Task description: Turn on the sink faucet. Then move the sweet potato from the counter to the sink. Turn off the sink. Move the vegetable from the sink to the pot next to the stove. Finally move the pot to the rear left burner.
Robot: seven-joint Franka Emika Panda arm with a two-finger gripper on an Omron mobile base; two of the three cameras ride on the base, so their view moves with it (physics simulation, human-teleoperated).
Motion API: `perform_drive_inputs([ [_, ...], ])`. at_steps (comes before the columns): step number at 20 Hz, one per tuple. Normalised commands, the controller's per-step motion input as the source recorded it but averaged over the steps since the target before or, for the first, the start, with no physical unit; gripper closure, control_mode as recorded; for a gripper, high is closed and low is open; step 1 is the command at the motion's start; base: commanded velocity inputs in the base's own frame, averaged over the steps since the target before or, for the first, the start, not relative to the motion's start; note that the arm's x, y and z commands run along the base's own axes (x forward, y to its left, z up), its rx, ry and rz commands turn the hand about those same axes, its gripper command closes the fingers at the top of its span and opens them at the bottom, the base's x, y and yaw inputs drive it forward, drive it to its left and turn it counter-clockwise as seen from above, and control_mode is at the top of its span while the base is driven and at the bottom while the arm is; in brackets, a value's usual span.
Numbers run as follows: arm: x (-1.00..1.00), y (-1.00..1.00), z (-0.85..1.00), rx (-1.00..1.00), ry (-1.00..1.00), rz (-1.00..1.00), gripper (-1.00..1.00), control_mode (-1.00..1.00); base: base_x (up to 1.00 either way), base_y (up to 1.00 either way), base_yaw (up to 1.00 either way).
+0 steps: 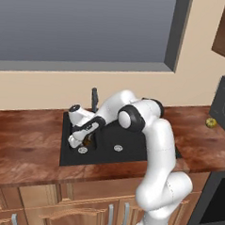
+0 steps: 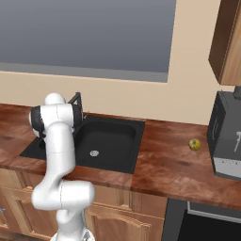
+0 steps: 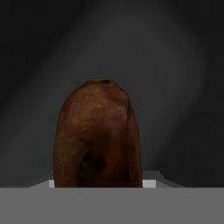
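Wooden counter [image 1: 27, 142], one black sink [image 1: 126, 150]: your arm folds down into the basin, gripper [image 1: 88, 140] clamped on one sweet potato [image 3: 97, 135].

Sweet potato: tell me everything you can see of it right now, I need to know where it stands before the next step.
The sweet potato is a reddish-brown, rough-skinned tuber with darker mottled patches and a rounded end pointing away from the hand camera. It sits lengthwise right at the gripper, low inside the black sink, whose dark floor lies behind it. In the left base view just a brown sliver shows under the hand. The fingers can just be made out on both sides of it, so a firm grip is likely but not certain.
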Motion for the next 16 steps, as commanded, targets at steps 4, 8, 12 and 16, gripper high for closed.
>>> perform_drive_inputs([
  [4,0.0,0.01,-0.24,0.0,0.0,0.11,1.0,-1.0,0.0,0.0,0.0],
  [8,0.01,0.03,-0.25,0.0,0.0,0.12,1.0,-1.0,0.0,0.0,0.0],
  [12,0.06,0.06,-0.21,0.0,0.0,0.11,1.0,-1.0,0.0,0.0,0.0],
  [16,0.1,0.04,-0.25,0.0,0.0,0.09,1.0,-1.0,0.0,0.0,0.0],
])
